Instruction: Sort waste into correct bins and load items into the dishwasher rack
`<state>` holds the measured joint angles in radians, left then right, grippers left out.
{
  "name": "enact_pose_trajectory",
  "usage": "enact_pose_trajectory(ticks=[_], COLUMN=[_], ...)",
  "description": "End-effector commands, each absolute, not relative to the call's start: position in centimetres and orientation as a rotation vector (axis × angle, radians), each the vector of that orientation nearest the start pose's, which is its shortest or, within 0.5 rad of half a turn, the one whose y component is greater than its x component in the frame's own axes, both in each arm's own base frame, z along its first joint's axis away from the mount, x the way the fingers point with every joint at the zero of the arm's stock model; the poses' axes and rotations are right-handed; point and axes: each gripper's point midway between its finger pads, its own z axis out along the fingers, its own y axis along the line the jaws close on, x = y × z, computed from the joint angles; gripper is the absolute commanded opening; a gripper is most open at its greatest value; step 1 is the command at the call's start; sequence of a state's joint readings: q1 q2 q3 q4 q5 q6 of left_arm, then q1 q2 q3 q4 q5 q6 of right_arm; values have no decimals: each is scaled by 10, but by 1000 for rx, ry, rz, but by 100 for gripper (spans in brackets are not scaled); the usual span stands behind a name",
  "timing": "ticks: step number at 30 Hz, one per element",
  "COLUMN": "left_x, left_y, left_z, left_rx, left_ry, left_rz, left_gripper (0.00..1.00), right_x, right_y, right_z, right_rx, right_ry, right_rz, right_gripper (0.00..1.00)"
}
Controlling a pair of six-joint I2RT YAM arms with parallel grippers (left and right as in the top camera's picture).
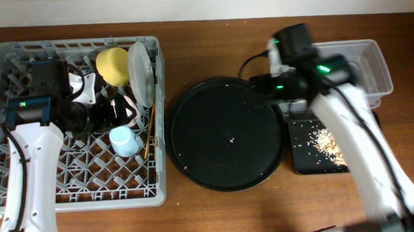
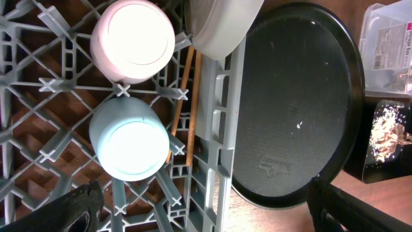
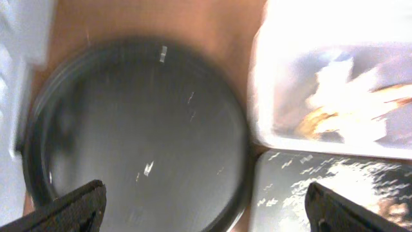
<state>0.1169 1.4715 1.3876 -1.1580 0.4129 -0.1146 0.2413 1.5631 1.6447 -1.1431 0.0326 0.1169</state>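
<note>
Here, in the dishwasher rack (image 1: pixel 157 156), right below the left gripper (image 2: pixel 212 216): light blue cup (image 2: pixel 129 145) and pink cup (image 2: pixel 133 40), each showing a round flat end to the wrist camera, the blue one nearer the fingertips, the pink one just beyond it. Thin wooden chopsticks (image 2: pixel 183 106) just beside both cups, toward the gripper's right-hand finger, lying along the rack's wall. Grey plate (image 2: pixel 222 26) on edge past the chopsticks, yellow bowl (image 1: pixel 113 65) next to it. Left fingers (image 2: pixel 64 209) spread wide, clamped on nothing.

Beyond the rack wall, the round black tray (image 1: pixel 226 134). Right gripper (image 3: pixel 215 212) likewise parted and empty, hovering over the meeting point of that round tray and the two bins. Clear tub (image 3: pixel 335 84) ahead of its right-hand finger, white and golden shapes inside too blurred to name. Shallow black tray (image 3: pixel 335 187) nearer that same finger, strewn with beige food scraps (image 1: pixel 325 141).
</note>
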Motion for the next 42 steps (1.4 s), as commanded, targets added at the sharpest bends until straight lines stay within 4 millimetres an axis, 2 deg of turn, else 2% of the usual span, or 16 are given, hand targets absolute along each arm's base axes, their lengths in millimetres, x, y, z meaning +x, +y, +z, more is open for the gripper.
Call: enact_pose_trajectory(ticks=[1,2,3,5,7,9,10,13,17,18,19,22,23,25,26,42], left_x=[325,325,325,325,325,325,325,325,325,325,325,325,325,325,325,325], left_y=[-33,-33,-33,-33,-33,-33,-33,-33,-33,-33,-33,-33,-33,-33,-33,-33], left_z=[202,202,202,202,202,202,202,202,202,202,202,202,202,202,202,202], left_rx=[-219,-219,-219,-219,-219,-219,-219,-219,-219,-219,-219,-218,-219,-219,-219,-219], left_ry=[2732,2732,2732,2732,2732,2732,2732,2732,2732,2732,2732,2732,2732,2732,2732,2732], left_rz=[-588,-588,-588,-588,-588,-588,-588,-588,-588,-588,-588,-588,-588,-588,-588,-588], left_gripper=[99,99,99,99,99,99,99,99,99,99,99,99,99,99,99,99], right_x=[334,319,294,256,228,206,199,205,224,228,235,245,246,246,246,246], right_y=[31,18,3,-6,-7,-8,-8,1,11,11,12,12,12,12,11,12], right_z=[354,379,406,422,413,388,365,319,284,270,247,202,194,162,155,156], right_rx=[-46,-2,50,13,6,14,17,-18,-56,-59,-61,-65,-68,-70,-57,-57], right_ry=[2256,2154,2017,1840,1707,1593,1545,1387,1269,1290,1340,1457,1492,1623,1650,1647], right_rz=[4,-2,-16,-68,-75,-69,-67,-23,13,14,15,16,18,17,17,27], right_gripper=[99,99,99,99,99,99,98,99,99,99,99,99,99,99,99,99])
